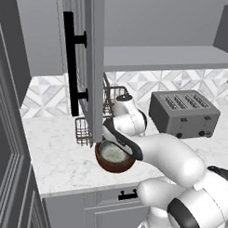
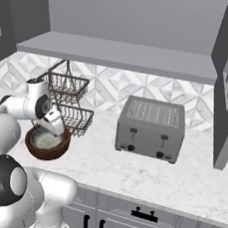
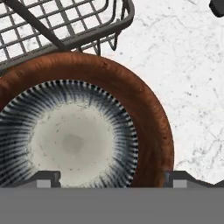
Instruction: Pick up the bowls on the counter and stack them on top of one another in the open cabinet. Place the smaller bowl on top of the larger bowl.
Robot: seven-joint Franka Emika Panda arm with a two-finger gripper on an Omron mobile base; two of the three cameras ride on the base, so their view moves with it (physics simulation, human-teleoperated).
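Note:
The smaller bowl (image 3: 70, 140), grey-rimmed with a pale speckled inside, sits nested inside the larger bowl (image 3: 151, 118), which is glossy reddish-brown. Both rest on the marble counter (image 1: 58, 156) beside the wire basket. The stacked bowls also appear as larger bowl (image 1: 115, 165) with smaller bowl (image 1: 112, 152), and as larger bowl (image 2: 44, 151) with smaller bowl (image 2: 46, 139). My gripper (image 3: 113, 178) hovers just above them, open, its tips spread wide with nothing held. The gripper (image 1: 112, 143) (image 2: 55, 131) points down at the bowls. The cabinet (image 1: 169, 57) overhead is open, its shelf bare.
A two-tier wire basket (image 2: 70, 101) stands right behind the bowls, and its lower rim (image 3: 65, 22) nearly touches the brown bowl. The cabinet door (image 1: 73, 63) with its black bar handle hangs open above the bowls. A silver toaster (image 2: 152, 128) sits to the right.

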